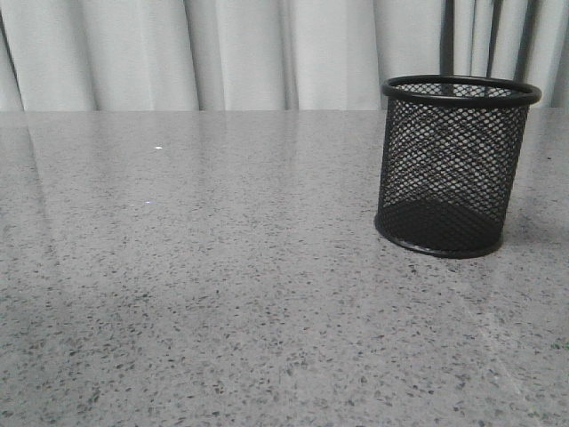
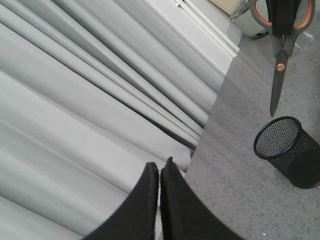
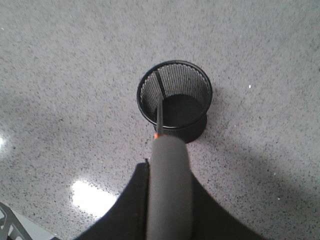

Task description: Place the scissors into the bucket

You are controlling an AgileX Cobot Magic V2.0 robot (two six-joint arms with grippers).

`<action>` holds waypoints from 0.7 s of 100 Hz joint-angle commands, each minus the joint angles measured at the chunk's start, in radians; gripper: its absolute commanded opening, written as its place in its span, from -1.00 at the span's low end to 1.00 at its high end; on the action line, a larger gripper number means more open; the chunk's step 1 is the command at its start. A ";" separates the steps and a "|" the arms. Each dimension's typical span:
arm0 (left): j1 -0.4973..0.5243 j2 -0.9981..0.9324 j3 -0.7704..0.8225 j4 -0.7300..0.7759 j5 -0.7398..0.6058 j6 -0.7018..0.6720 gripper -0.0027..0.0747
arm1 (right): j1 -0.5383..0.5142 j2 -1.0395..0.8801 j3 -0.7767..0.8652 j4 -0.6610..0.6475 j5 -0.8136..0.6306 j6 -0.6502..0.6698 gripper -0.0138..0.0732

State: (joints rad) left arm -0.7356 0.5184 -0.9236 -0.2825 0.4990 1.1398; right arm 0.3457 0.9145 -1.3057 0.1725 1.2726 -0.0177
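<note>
The bucket is a black wire-mesh cup standing upright on the right of the grey speckled table. It is empty in the front view, where neither gripper shows. My right gripper is shut on the grey, orange-lined handle of the scissors. It holds them above the bucket, with the slim blades pointing down over its opening. In the left wrist view the scissors hang blade-down above the bucket, the tip a little above the rim. My left gripper is shut and empty, raised and facing the curtain.
A pale pleated curtain runs along the far edge of the table. A grey-green object sits behind the scissors in the left wrist view. A metal frame corner shows near the table's edge in the right wrist view.
</note>
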 commanded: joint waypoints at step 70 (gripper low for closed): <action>-0.007 0.000 -0.023 -0.020 -0.045 -0.141 -0.98 | -0.005 0.320 -0.137 -0.101 -0.075 -0.012 0.41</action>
State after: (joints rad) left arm -0.7356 0.5142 -0.9236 -0.2825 0.5186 1.0232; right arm 0.3457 1.2562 -1.3671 0.0964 1.2539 -0.0215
